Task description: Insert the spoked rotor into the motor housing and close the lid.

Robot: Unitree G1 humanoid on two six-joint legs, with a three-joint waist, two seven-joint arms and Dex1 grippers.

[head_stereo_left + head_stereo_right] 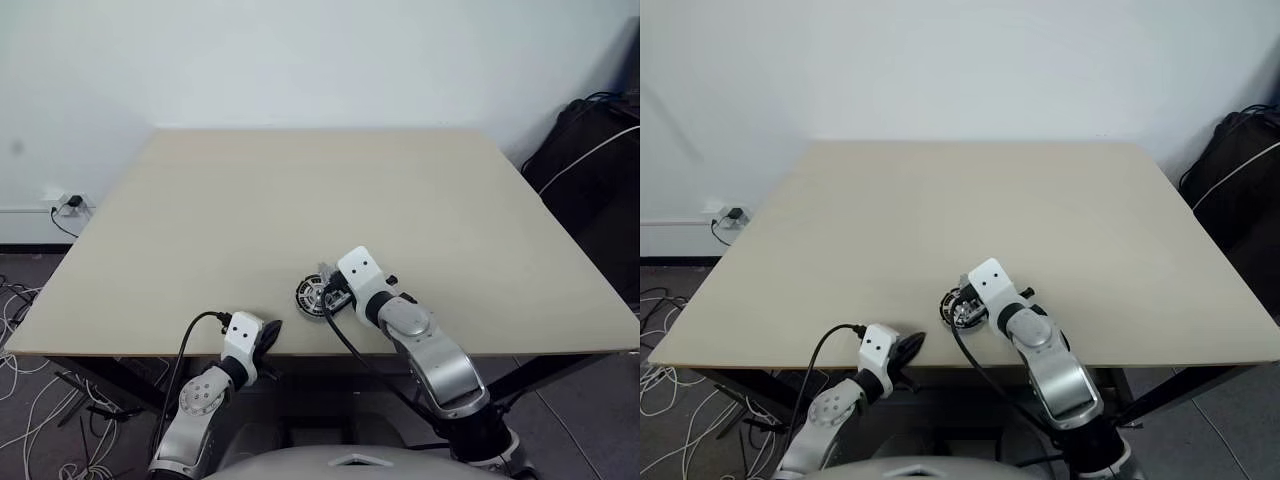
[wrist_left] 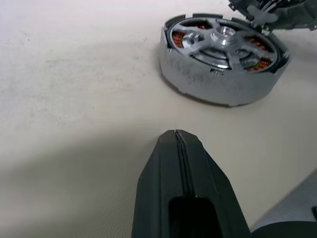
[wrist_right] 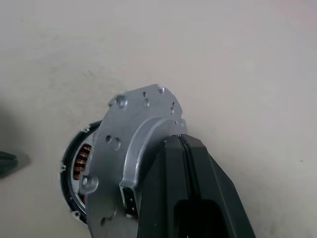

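The motor housing (image 2: 213, 79) sits on the table near the front edge, with copper windings showing inside. The spoked rotor (image 2: 223, 42) lies in it, its silver spokes level with the rim. The lid (image 3: 133, 134), a silver-grey plate with small holes, stands tilted at the housing's right side. My right gripper (image 3: 183, 141) is shut, and its fingers rest against the lid's edge. My left gripper (image 2: 176, 134) is shut and empty. It hovers low over the table a short way to the left of the housing (image 1: 313, 296).
The beige table (image 1: 300, 190) stretches wide behind the housing, and its front edge (image 1: 120, 350) runs just under both grippers. A black bag (image 1: 590, 160) stands off the table's right side. Cables and a wall socket (image 1: 70, 203) are at the left.
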